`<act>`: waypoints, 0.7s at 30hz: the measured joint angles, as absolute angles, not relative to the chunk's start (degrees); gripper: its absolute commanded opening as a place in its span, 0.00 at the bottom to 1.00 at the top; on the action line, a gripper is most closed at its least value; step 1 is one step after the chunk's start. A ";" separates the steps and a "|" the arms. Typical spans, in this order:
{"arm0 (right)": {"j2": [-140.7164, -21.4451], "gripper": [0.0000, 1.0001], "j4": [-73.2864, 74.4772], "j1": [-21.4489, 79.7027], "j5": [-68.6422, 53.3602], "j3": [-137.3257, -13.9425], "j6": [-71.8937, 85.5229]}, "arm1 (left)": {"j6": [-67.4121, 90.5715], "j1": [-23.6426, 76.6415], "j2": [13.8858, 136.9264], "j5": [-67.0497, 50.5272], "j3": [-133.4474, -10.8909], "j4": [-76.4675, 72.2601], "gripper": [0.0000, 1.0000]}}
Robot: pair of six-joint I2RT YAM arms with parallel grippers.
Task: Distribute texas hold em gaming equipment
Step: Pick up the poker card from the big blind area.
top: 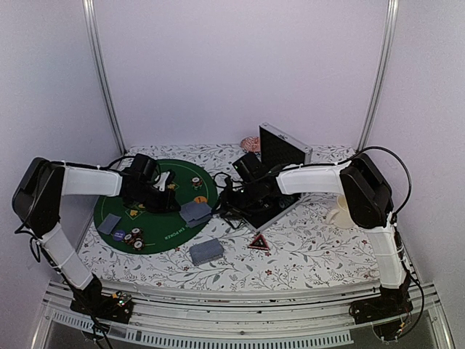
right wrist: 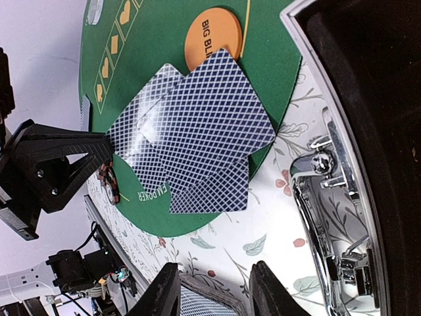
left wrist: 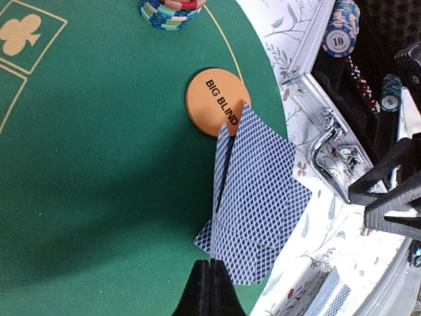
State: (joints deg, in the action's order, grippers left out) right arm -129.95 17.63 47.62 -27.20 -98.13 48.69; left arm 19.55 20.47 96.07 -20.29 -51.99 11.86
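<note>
A fan of blue-backed playing cards (right wrist: 197,131) lies across the right edge of the round green mat (top: 156,206), partly over the orange "BIG BLIND" button (left wrist: 214,102). My left gripper (left wrist: 209,280) is shut on the near edge of one card (left wrist: 227,171), which stands tilted up on its side. Its black fingers (right wrist: 79,155) meet the fan's corner in the right wrist view. My right gripper (right wrist: 217,289) hangs open with nothing between its fingers, above the card deck (top: 206,251) on the cloth. Striped chips (left wrist: 172,12) are stacked on the mat.
The open silver case (top: 283,156) stands right of the mat, with more chips (left wrist: 343,33) inside and its latch (left wrist: 329,148) close to the cards. A cream mug (top: 340,212) is at the far right. A red triangle (top: 259,243) lies near the deck. A single card (top: 109,223) and chips (top: 133,238) lie on the mat's left.
</note>
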 measured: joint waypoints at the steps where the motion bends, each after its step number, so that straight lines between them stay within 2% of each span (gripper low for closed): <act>1: -129.95 0.37 17.50 47.62 -27.35 -98.02 48.60 | 18.76 20.45 96.07 -19.88 -52.84 13.21 0.00; 16: -129.93 0.37 15.68 47.62 -29.26 -96.05 46.94 | 8.01 19.73 85.69 -5.96 -60.10 34.20 0.00; 21: -129.69 0.37 15.49 47.62 -29.98 -93.97 43.97 | 8.03 10.90 78.41 -4.91 -59.37 35.66 0.00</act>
